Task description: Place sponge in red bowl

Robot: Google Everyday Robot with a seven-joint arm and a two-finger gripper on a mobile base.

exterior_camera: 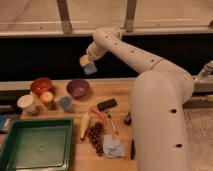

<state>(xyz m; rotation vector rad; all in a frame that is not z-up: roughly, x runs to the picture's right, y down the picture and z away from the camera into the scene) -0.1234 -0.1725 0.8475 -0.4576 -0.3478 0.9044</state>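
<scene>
The red bowl [41, 85] sits at the counter's [118, 92] far left edge with nothing visible inside it, so the placing is not yet done. To its right and well above the wood, the end effector [87, 63] hangs in the air, clamped together on the sponge [91, 69], which is clear of everything. The pick therefore looks finished; what seems left is the carry toward 8 o'clock, the descent over the red bowl and the release. Around the target: a white cup [26, 103] stands at its 7 o'clock, a small yellow-orange round thing [46, 97] is just beside it at 5 o'clock, and a green tray [35, 145] fills the near left corner. A blue-grey cup [65, 103] stands further right. The purple bowl [78, 88] lies between sponge and red bowl, almost under the sponge, and is the likeliest wrong landing spot. Grapes [95, 138], a black block [106, 104] and a cloth [114, 148] lie further right, off the likely route.
</scene>
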